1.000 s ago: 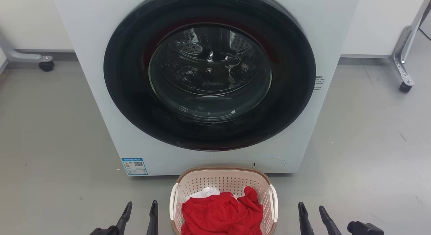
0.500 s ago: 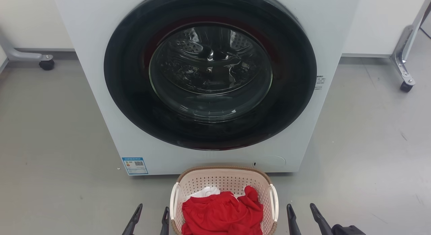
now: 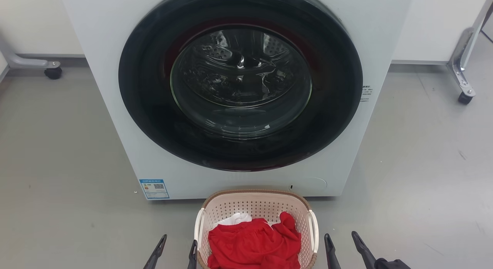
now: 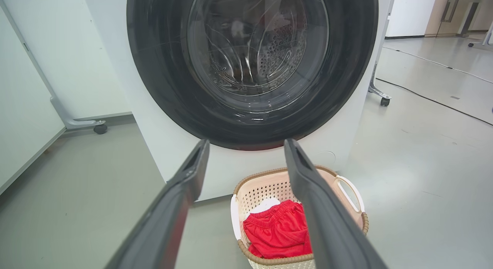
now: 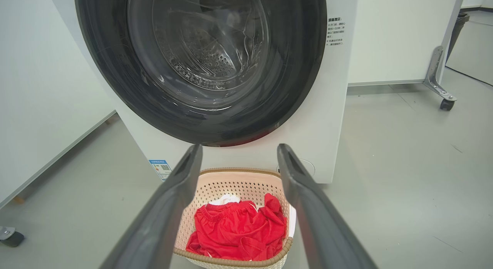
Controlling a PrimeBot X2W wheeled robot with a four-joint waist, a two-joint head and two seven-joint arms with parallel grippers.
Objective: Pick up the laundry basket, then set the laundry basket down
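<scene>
Your laundry basket (image 3: 254,206) is sitting upright on the grey floor (image 3: 57,176), close in front of the washing machine (image 3: 96,49) and below its round door (image 3: 240,80), which is standing shut. Inside the basket, a crumpled red garment (image 3: 254,244) is covering most of the bottom. A bit of white cloth (image 3: 235,219) is peeking out behind it on the washer side.

Your left gripper (image 3: 179,240) is hovering just beside the basket's white left handle (image 3: 198,228), with its fingers spread apart and holding nothing. Its inner finger is not touching the handle. Your right gripper (image 3: 340,235) is hovering near the right handle (image 3: 315,228), a small gap showing between them, and its fingers are likewise spread and empty.
</scene>
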